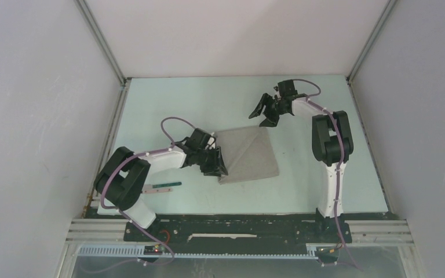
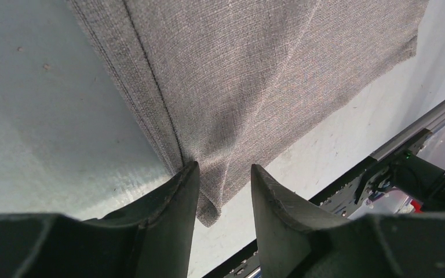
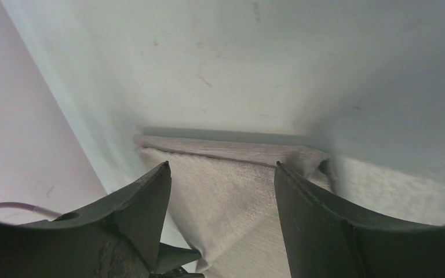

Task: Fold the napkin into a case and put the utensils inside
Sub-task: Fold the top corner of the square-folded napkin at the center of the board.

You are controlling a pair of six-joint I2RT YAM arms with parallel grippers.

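Note:
The light grey napkin (image 1: 249, 153) lies on the table, turned at an angle, with a faint diagonal crease. My left gripper (image 1: 215, 168) is down at its near-left corner. In the left wrist view the napkin (image 2: 255, 75) shows a doubled edge, and the left gripper (image 2: 225, 168) stands open astride that corner, its left finger against the hem. My right gripper (image 1: 263, 116) hovers open over the far right corner. The right wrist view shows the napkin (image 3: 232, 197) between and below the open right gripper (image 3: 221, 165). The utensils (image 1: 162, 187) lie near the left arm, one with a dark green handle.
White walls close in the table (image 1: 324, 185) on three sides, with metal posts at the back corners. A black rail (image 1: 237, 227) runs along the near edge, where both arm bases are bolted. The left arm's elbow (image 1: 121, 176) sits beside the utensils.

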